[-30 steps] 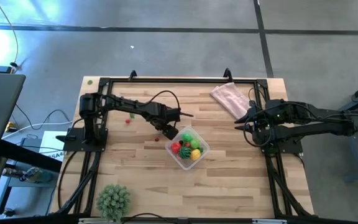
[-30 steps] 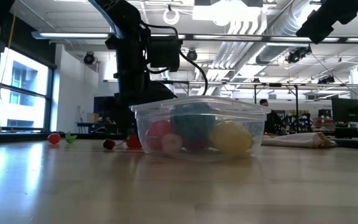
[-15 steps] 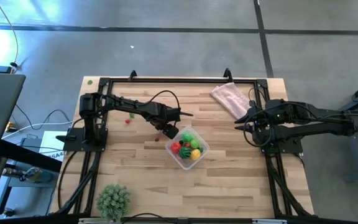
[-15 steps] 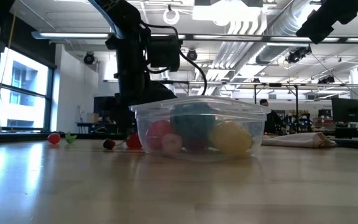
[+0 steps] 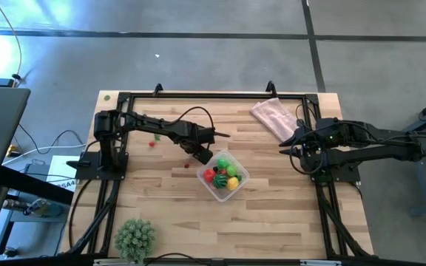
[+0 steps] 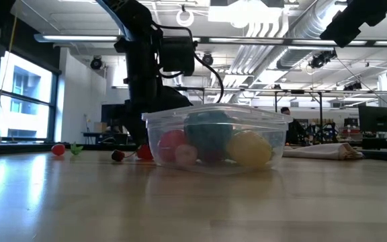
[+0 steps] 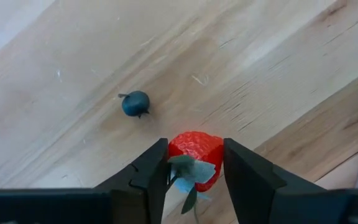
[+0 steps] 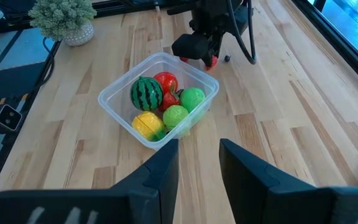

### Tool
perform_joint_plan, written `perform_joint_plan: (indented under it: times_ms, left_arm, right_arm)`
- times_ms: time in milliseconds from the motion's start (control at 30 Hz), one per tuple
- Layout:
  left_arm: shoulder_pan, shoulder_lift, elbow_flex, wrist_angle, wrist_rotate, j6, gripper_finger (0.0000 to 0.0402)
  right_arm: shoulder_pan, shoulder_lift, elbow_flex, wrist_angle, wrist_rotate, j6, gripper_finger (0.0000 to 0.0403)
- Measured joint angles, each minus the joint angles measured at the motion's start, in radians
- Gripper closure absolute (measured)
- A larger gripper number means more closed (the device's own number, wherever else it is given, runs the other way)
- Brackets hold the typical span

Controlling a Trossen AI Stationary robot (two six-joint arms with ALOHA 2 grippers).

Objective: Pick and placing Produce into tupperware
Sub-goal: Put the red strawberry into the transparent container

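Observation:
The clear tupperware (image 5: 214,190) (image 8: 114,93) sits mid-table and holds a striped watermelon (image 8: 146,93), red, green and yellow pieces. My left gripper (image 5: 200,155) (image 7: 194,171) is low at the container's far-left corner, shut on a red toy strawberry (image 7: 194,149) (image 6: 143,152). A small dark berry (image 7: 135,104) (image 6: 117,156) lies on the wood just beside it. A small red piece (image 5: 152,144) and a green one (image 5: 157,135) lie farther left. My right gripper (image 5: 287,145) (image 8: 197,155) hangs open at the table's right side, away from the produce. My left gripper pinches the strawberry by its two sides (image 7: 174,149), with its green leaves (image 7: 191,169) between the fingers. The fingers come from above, pointing down at the table. In the low view the strawberry sits at table level beside the container's wall.
A pink cloth (image 5: 272,117) lies at the far right. A spiky pale-green plant (image 5: 135,238) stands at the near left corner. Black frame rails (image 5: 213,94) run along the table's edges. Bare wood lies near and right of the container.

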Motion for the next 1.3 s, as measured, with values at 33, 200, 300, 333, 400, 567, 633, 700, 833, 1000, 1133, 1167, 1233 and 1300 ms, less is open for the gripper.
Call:
perform_joint_plan:
  times_ms: [33, 200, 300, 333, 400, 567, 633, 700, 833, 1000, 1133, 1167, 1233, 1300]
  left_arm:
    - [0.0, 0.0, 0.0, 0.0, 0.0, 0.0, 0.0269]
    - [0.0, 0.0, 0.0, 0.007, 0.0, 0.0, 0.0267]
    - [0.0, 0.0, 0.0, 0.019, 0.001, 0.0, 0.0266]
    - [0.0, 0.0, 0.0, 0.021, 0.001, 0.0, 0.0266]
    - [0.0, 0.0, 0.0, 0.024, 0.001, 0.0, 0.0266]
    - [0.0, 0.001, 0.0, 0.023, -0.009, -0.016, 0.0266]
    - [0.0, 0.001, 0.0, 0.022, -0.011, -0.022, 0.0266]
    - [0.0, 0.001, 0.0, 0.018, -0.011, -0.028, 0.0266]
    - [0.0, -0.002, -0.001, 0.013, -0.01, -0.046, 0.0266]
    - [0.001, -0.03, -0.002, 0.01, -0.029, -0.047, 0.0266]
    - [0.001, -0.069, -0.002, 0.011, -0.049, -0.046, 0.0266]
    - [0.001, -0.079, -0.002, 0.011, -0.053, -0.046, 0.0266]
    - [0.001, -0.102, -0.002, 0.011, -0.056, -0.044, 0.0266]
    - [0.001, -0.122, -0.002, 0.011, -0.056, -0.043, 0.0266]
  right_arm:
    - [0.0, 0.0, 0.0, 0.0, 0.0, 0.0, 0.0297]
    - [0.0, 0.0, 0.0, 0.0, 0.0, 0.0, 0.0297]
    - [0.0, 0.0, 0.0, 0.0, 0.0, 0.0, 0.0297]
    - [0.0, 0.0, 0.0, 0.0, 0.0, 0.0, 0.0297]
    - [0.0, 0.0, 0.0, 0.0, 0.0, 0.0, 0.0297]
    - [0.0, 0.0, 0.0, 0.0, 0.0, 0.0, 0.0297]
    - [0.0, 0.0, 0.0, 0.0, 0.0, 0.0, 0.0297]
    - [0.0, 0.0, 0.0, 0.0, 0.0, 0.0, 0.0297]
    - [0.0, 0.0, 0.0, 0.0, 0.0, 0.0, 0.0297]
    - [0.0, 0.0, 0.0, 0.0, 0.0, 0.0, 0.0297]
    - [0.0, 0.0, 0.0, 0.0, 0.0, 0.0, 0.0297]
    - [0.0, 0.0, 0.0, 0.0, 0.0, 0.0, 0.0297]
    - [0.0, 0.0, 0.0, 0.0, 0.0, 0.0, 0.0297]
    - [0.0, 0.0, 0.0, 0.0, 0.0, 0.0, 0.0297]
